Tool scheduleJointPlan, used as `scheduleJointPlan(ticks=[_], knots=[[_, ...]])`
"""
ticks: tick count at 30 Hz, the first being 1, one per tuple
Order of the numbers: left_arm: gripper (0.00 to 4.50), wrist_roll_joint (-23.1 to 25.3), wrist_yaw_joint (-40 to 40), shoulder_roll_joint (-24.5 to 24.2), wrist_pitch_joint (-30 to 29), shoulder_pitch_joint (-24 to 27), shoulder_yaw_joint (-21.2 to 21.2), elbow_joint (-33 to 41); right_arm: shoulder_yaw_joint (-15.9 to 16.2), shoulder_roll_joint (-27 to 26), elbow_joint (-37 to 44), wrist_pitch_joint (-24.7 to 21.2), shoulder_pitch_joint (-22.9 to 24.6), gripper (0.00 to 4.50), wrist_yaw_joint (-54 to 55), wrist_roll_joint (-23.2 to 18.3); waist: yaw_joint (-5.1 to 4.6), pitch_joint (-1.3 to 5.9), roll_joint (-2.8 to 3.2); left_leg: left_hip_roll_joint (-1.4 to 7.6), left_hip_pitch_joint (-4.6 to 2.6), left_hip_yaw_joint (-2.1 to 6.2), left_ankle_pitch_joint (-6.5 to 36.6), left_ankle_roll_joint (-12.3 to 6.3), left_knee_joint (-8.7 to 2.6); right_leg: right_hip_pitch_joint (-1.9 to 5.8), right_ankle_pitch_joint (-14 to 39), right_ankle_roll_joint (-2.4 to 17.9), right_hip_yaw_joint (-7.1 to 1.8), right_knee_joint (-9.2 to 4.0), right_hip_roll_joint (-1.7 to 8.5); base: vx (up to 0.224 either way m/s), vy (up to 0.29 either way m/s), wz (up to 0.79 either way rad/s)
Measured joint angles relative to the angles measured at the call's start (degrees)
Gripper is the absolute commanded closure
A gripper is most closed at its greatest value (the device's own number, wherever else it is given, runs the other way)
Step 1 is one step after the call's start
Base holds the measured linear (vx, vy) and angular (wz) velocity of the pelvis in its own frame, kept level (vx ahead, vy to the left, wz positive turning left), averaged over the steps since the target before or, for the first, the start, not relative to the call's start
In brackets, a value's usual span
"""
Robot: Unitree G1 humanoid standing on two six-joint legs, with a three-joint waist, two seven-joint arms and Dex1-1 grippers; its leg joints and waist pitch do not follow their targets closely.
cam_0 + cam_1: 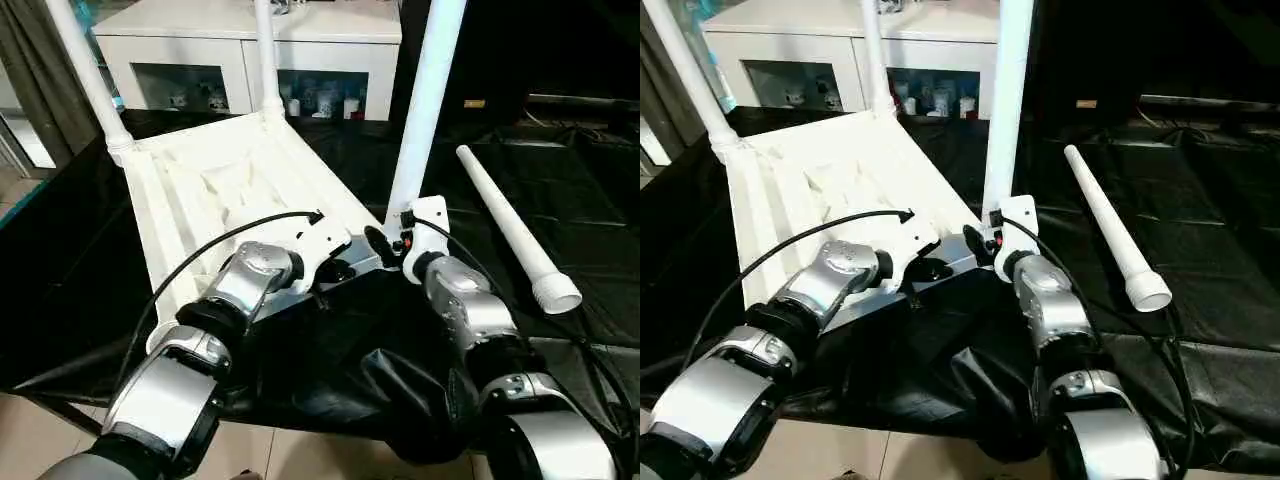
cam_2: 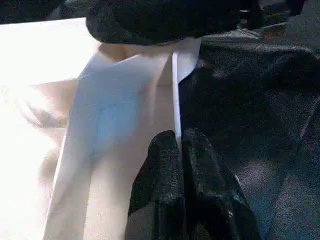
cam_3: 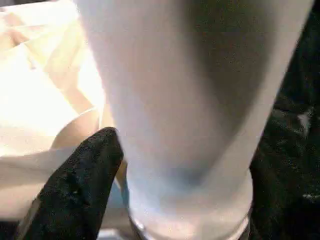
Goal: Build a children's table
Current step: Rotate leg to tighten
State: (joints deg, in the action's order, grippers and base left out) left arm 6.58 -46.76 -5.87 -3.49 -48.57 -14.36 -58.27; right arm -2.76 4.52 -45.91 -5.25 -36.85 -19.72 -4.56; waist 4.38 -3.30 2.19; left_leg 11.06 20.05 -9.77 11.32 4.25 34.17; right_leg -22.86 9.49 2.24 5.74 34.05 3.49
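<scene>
The children's table lies upside down on black cloth, its ribbed top (image 1: 225, 185) facing up. Three white legs stand upright in corner sockets: far left (image 1: 90, 80), far right (image 1: 266, 60) and near right (image 1: 425, 100). A fourth leg (image 1: 505, 225) lies loose on the cloth to the right. My left gripper (image 2: 179, 137) is shut on the thin rim (image 2: 175, 95) of the top's near edge. My right gripper (image 1: 385, 240) sits at the base of the near right leg (image 3: 190, 100), right against its socket collar.
A white cabinet (image 1: 250, 45) with glass doors and small items inside stands behind the table. Black cloth (image 1: 560, 170) covers the work surface and hangs bunched over its front edge between my forearms. A curtain (image 1: 35, 70) hangs at far left.
</scene>
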Motion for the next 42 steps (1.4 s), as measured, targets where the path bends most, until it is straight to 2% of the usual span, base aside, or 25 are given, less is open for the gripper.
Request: scheduleJointPlan(ticks=[3, 6, 13, 18, 23, 29, 34, 37, 42], knots=[[4.5, -0.52, -4.98, -2.18, 1.72, 1.02, -0.06, 1.11, 2.55, 3.53, 3.53, 0.59, 2.87, 0.59, -9.34, -0.64, 0.12, -0.01, 0.02, 0.01, 0.09, 0.0, 0.0, -0.01, -0.04, -0.05, 0.0, 0.0, 0.01, -0.01, -0.01, 0.0, 0.0, 0.0], [4.5, -0.75, -9.49, -4.32, 2.87, 2.02, -0.23, 3.02, 4.7, 6.8, 6.32, 0.34, 4.74, 0.59, -17.37, -0.79, 0.69, -0.03, 0.08, 0.05, 0.18, 0.0, -0.03, -0.06, -0.04, -0.21, -0.14, 0.25, 0.01, 0.01, -0.02, 0.0, 0.0, 0.0], [4.5, -2.61, -20.1, -8.59, 5.85, 4.53, -0.52, 6.35, 9.24, 13.8, 11.44, -0.16, 6.26, 0.59, -33.54, -1.39, 1.38, -0.07, 0.15, 0.05, 0.58, -0.04, -0.11, -0.41, 0.04, -0.45, 0.05, 0.26, 0.01, -0.07, 0.0, 0.0, 0.0, 0.0], [4.5, -3.21, -25.0, -10.34, 5.3, 5.85, -0.65, 9.31, 10.0, 14.52, 12.13, -0.82, 6.37, 0.59, -38.54, -2.45, 2.31, -0.1, 0.21, 0.09, 0.79, -0.04, -0.12, -0.42, 0.11, -0.59, 0.09, 0.29, 0.02, 0.03, 0.0, 0.0, 0.0, 0.0], [4.5, -3.42, -26.24, -11.08, 5.16, 6.29, -0.66, 9.79, 10.15, 14.93, 12.17, -1.02, 6.38, 1.05, -40.34, -2.55, 2.38, -0.1, 0.2, 0.1, 0.9, -0.05, -0.14, -0.44, 0.25, -0.59, 0.08, 0.29, 0.02, 0.06, 0.02, 0.0, 0.0, 0.0], [4.5, -3.49, -26.72, -11.34, 5.03, 7.25, -0.6, 11.51, 10.66, 14.98, 13.71, -1.9, 7.0, 1.67, -41.02, -2.67, 2.4, -0.1, 0.21, 0.12, 0.93, -0.04, -0.15, -0.46, 0.23, -0.6, 0.11, 0.25, 0.02, 0.06, 0.02, 0.0, 0.0, 0.0], [4.5, -3.37, -25.47, -11.31, 4.83, 7.47, -0.57, 11.46, 9.9, 13.54, 13.96, -1.98, 7.87, 1.74, -37.94, -2.56, 2.23, -0.1, 0.2, 0.13, 0.92, -0.04, -0.16, -0.46, 0.27, -0.59, 0.11, 0.24, 0.02, 0.09, 0.02, 0.0, 0.0, 0.0], [4.5, -2.4, -19.52, -9.68, 4.76, 6.57, 0.0, 9.03, 8.1, 10.09, 10.46, -1.46, 7.04, 1.75, -28.22, -1.66, 1.72, -0.07, 0.21, 0.13, 0.87, -0.05, 0.0, -0.17, 0.29, -0.43, 0.08, 0.25, 0.02, 0.13, 0.01, 0.0, 0.0, 0.0], [4.5, -0.8, -8.82, -4.63, 1.98, 3.44, 0.5, 4.65, 3.13, 3.76, 4.21, -1.88, 3.55, 1.76, -10.1, -1.32, 0.64, -0.06, 0.23, 0.08, 0.2, -0.05, 0.0, -0.11, 0.19, -0.1, 0.09, -0.06, -0.02, 0.06, 0.01, 0.0, 0.0, 0.0]])
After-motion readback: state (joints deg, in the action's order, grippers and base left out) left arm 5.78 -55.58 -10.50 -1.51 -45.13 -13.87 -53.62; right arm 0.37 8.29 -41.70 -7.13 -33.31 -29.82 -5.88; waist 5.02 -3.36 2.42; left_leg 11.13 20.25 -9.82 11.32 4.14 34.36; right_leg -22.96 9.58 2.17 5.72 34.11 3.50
